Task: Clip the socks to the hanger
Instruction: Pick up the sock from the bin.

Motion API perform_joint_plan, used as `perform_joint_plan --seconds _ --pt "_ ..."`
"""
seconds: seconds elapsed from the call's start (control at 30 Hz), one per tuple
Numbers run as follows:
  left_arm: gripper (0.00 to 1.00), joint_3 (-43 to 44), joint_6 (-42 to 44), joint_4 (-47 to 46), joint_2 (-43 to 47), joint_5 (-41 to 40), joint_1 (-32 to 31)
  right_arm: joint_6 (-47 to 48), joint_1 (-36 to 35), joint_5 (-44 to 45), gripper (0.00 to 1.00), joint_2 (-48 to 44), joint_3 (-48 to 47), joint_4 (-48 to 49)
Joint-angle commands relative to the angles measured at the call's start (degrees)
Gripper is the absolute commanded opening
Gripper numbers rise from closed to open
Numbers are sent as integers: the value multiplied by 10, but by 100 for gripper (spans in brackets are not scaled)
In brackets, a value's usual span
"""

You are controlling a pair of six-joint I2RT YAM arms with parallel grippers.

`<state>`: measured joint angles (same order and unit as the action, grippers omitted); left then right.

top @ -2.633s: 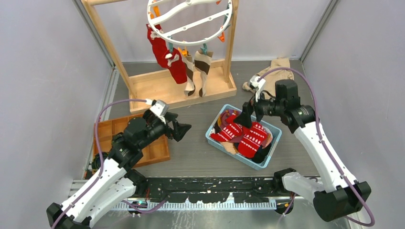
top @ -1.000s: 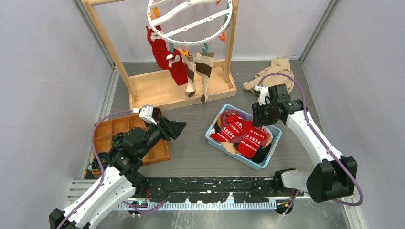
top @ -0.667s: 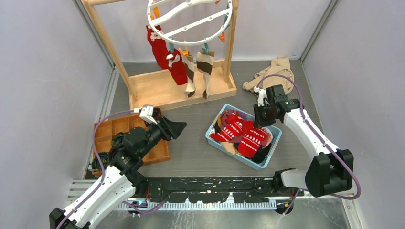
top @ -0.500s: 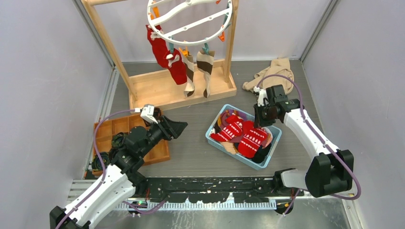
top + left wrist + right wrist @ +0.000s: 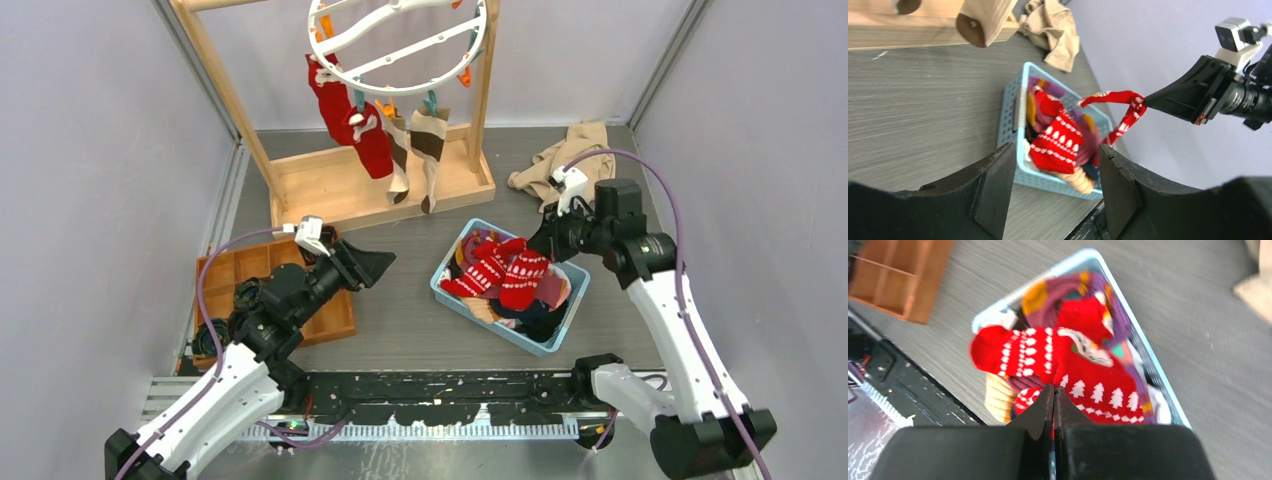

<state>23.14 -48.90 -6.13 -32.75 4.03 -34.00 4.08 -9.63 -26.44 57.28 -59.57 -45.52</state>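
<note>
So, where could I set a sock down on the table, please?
The widest bare strip lies between the wooden tray and the blue basket. A narrower band separates the basket from the frame base. Around the beige cloth and right arm it is crowded.

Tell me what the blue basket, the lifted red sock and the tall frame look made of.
Blue basket: likely moulded plastic, matte, walls pierced with a grid.
Lifted red sock: soft knit fabric, sagging limp, woven-in white pattern.
Tall frame: pale bare wood, grain showing.
</note>
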Motion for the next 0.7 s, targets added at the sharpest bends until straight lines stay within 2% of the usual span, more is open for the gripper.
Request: perform_joint_plan --seconds 0.0,0.13,0.27,0.43,0.67 --pt "63 20 -57 -105 -27 33 3 27 1 -112 1 -45 -35 46" --pt "66 30 -177 -170 -88 71 2 20 1 -132 1 -39 -52 71" --pt "69 71 -255 -181 -164 90 -21 3 0 -148 1 -16 -80 98" --pt "72 109 -329 -202 -244 30 -89 -5 -12 -158 1 9 -100 126" --pt "75 144 -476 -218 -324 -61 -147 19 -59 -136 1 15 -94 133"
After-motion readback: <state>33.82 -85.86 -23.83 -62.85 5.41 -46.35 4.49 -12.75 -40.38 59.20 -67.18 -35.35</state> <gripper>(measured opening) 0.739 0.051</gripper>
